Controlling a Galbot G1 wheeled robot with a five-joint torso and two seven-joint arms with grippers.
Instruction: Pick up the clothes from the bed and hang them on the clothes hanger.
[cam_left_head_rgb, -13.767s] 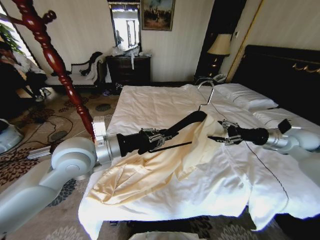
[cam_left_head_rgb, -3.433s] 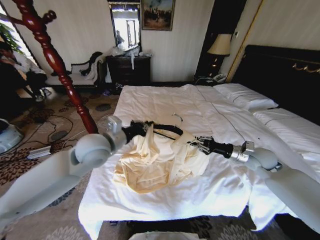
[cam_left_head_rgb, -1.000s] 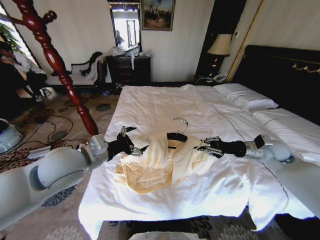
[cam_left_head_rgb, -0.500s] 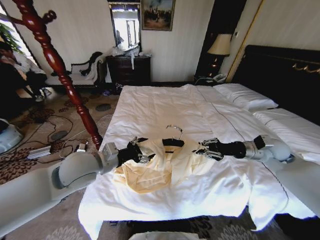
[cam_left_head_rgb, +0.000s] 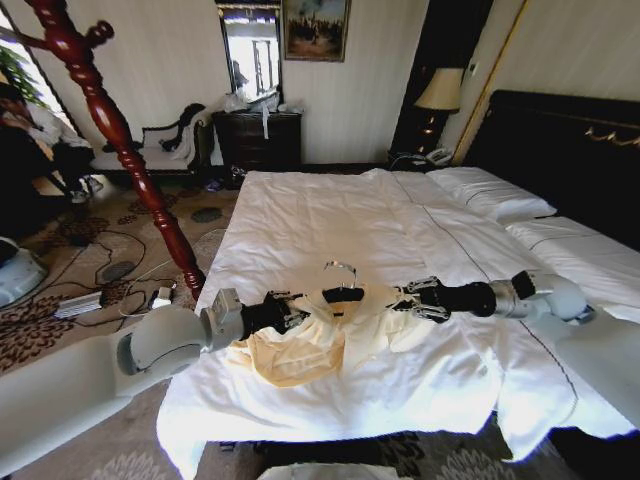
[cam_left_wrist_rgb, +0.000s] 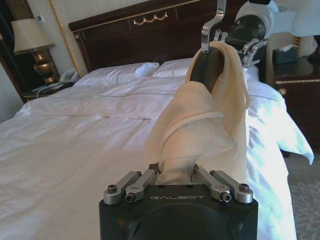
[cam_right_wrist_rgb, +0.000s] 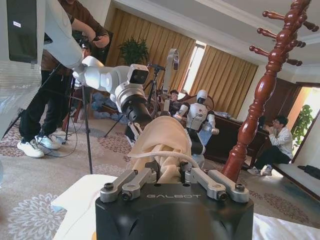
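The clothes (cam_left_head_rgb: 318, 338), a cream-yellow shirt, are draped over the black clothes hanger (cam_left_head_rgb: 343, 294), whose silver hook (cam_left_head_rgb: 340, 268) stands up above the bed (cam_left_head_rgb: 330, 215). My left gripper (cam_left_head_rgb: 291, 311) is shut on the shirt-covered end of the hanger nearer the bed's left edge. My right gripper (cam_left_head_rgb: 406, 299) is shut on the opposite shirt-covered end. In the left wrist view my left gripper (cam_left_wrist_rgb: 175, 175) pinches the shirt (cam_left_wrist_rgb: 200, 125), with the hanger (cam_left_wrist_rgb: 204, 67) rising behind it. In the right wrist view my right gripper (cam_right_wrist_rgb: 170, 172) clamps the cloth (cam_right_wrist_rgb: 159, 140). The rest of the shirt lies crumpled on the duvet.
A tall red-brown wooden coat stand (cam_left_head_rgb: 115, 125) rises left of the bed, also shown as the coat stand (cam_right_wrist_rgb: 267, 95). The dark headboard (cam_left_head_rgb: 570, 150) and white pillows (cam_left_head_rgb: 490, 192) are at the right. Cables and a power strip (cam_left_head_rgb: 80, 303) lie on the carpet. People stand in the room behind.
My left gripper has moved in from the bed's left edge and shut on the shirt's near shoulder. Hanger and hook have sunk a little toward me. The right gripper has moved sideways and closed.
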